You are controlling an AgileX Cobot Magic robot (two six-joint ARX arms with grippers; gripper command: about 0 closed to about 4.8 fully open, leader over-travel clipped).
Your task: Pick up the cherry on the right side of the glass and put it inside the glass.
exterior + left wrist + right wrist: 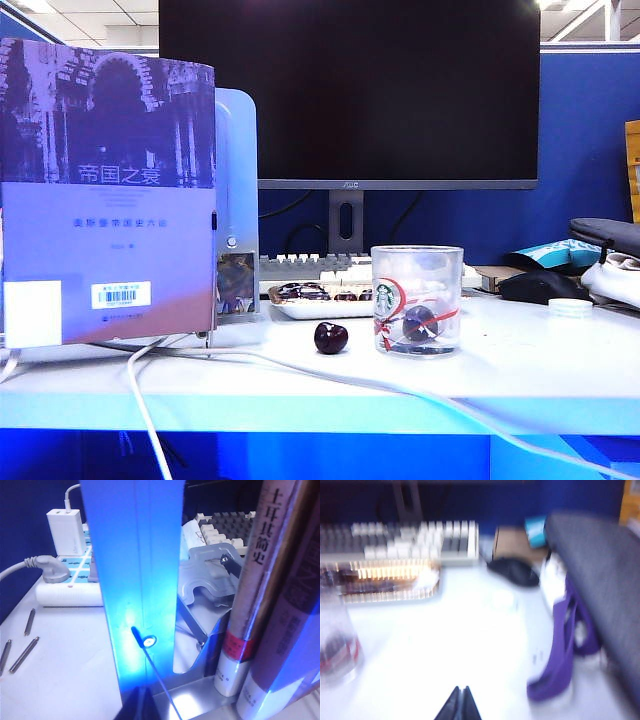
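Cherry [419,322] inside glass [417,300], right hand [460,705] closed, blurred, left hand [142,707] barely visible

"帝国之衰" on book cover [108,190]

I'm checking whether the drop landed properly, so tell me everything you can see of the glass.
The glass is a short, clear, straight-sided tumbler standing upright on the white table, in front of the keyboard and monitor. It carries a small round green logo, red ribbon print and white markings. A dark cherry lies inside on its bottom. A second dark cherry sits on the table just beside it, apart from the wall. No gripper touches it; the blurred right wrist view shows only its edge.
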